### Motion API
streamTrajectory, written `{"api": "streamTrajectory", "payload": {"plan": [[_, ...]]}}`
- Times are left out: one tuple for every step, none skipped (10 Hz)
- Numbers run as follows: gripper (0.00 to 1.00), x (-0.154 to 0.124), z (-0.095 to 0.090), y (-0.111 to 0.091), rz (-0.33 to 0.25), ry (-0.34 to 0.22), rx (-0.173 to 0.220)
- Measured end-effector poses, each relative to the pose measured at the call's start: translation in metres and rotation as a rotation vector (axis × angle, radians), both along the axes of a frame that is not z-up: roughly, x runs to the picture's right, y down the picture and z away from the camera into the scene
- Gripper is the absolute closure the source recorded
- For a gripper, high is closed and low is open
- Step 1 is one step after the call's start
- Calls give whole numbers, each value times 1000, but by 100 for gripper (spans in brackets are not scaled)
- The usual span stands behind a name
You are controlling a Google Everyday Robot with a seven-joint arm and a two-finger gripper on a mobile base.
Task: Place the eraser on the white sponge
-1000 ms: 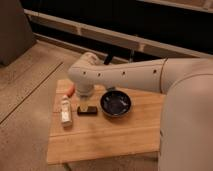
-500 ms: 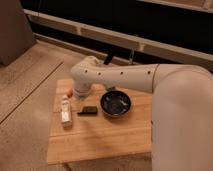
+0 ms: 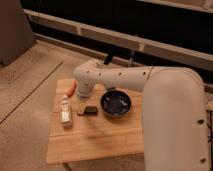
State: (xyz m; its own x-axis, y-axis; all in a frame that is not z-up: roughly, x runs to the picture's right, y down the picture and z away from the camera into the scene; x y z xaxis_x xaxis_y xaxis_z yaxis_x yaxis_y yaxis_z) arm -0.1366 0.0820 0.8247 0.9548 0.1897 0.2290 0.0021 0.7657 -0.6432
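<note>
The eraser [image 3: 90, 110], a small dark block, lies flat on the wooden table [image 3: 100, 140], just left of the black bowl [image 3: 115, 103]. A white oblong thing [image 3: 65, 113], which looks like the white sponge, lies near the table's left edge. My gripper [image 3: 82, 104] points down from the white arm [image 3: 115, 79], close to the eraser's left end, between it and the white thing. The wrist hides most of the gripper. The eraser is on the table, apart from the white thing.
A red-orange pepper-like item [image 3: 72, 89] lies at the table's back left, beside the wrist. My arm's large white link [image 3: 175, 120] fills the right side. Bare floor [image 3: 25, 100] lies left of the table, and a dark wall with rails stands behind.
The wrist has shifted slightly right and lower toward the eraser. The arm's big link has swung nearer and fills more of the right side. The eraser has not moved.
</note>
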Motion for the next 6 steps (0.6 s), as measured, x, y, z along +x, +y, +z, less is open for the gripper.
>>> {"api": "streamTrajectory", "payload": {"plan": [[35, 5, 11, -2, 24, 13, -16], [35, 6, 25, -4, 53, 14, -37], [35, 6, 31, -3, 63, 11, -50], [35, 7, 38, -1, 71, 7, -71], [35, 7, 43, 4, 61, -4, -101], [35, 2, 44, 9, 34, -23, -122]]}}
